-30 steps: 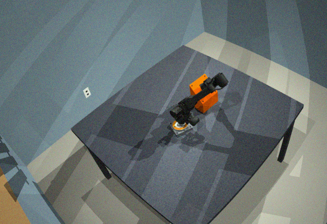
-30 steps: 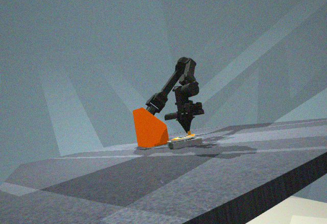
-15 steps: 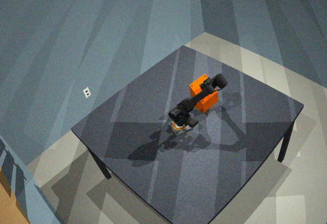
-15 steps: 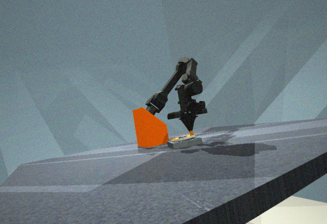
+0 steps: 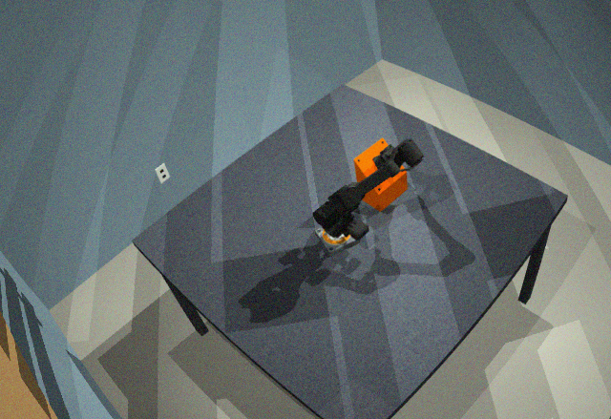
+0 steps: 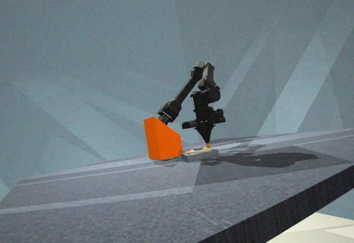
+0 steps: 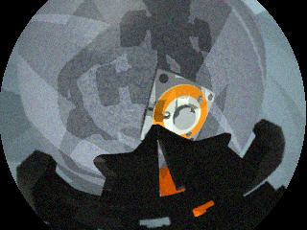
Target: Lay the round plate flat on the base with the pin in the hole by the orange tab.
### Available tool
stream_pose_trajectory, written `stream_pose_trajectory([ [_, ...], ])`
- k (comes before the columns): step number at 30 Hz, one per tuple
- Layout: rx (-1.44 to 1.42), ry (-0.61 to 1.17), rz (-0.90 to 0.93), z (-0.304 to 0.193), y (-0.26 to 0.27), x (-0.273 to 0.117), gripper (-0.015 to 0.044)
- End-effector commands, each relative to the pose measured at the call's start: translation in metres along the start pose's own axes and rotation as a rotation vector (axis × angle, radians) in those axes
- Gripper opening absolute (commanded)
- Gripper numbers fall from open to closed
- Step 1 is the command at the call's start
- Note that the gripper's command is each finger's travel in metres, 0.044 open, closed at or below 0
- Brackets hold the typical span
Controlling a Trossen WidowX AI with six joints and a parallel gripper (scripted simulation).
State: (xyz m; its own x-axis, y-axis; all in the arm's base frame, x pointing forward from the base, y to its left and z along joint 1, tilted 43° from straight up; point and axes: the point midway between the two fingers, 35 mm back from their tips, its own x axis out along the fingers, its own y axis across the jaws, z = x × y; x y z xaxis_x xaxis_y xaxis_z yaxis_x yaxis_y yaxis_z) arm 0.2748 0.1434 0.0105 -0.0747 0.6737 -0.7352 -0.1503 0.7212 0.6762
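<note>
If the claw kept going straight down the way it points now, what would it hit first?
Most likely the round plate on the grey base. The shut claw points down at the plate's near edge; whether it already touches is hard to tell.

No readable text in any view.

No letters, numbers, labels or brand marks can be read on the round plate (image 7: 180,107), its base (image 6: 199,155), the orange mount (image 6: 161,139), the arm or the worktop (image 5: 345,316).

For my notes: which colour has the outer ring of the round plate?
Orange, around a pale grey middle; the plate shows best in the wrist view.
</note>
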Motion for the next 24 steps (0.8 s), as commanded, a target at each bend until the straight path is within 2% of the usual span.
stream_pose_trajectory([
  [1, -0.005, -0.005, 0.000, 0.002, 0.000, -0.014, 0.0000],
  [8, -0.005, -0.005, 0.000, -0.001, -0.002, -0.045, 0.0000],
  [9, 0.002, -0.005, 0.000, -0.001, -0.003, -0.035, 0.0000],
  [24, 0.002, -0.005, 0.000, -0.001, -0.003, -0.035, 0.0000],
])
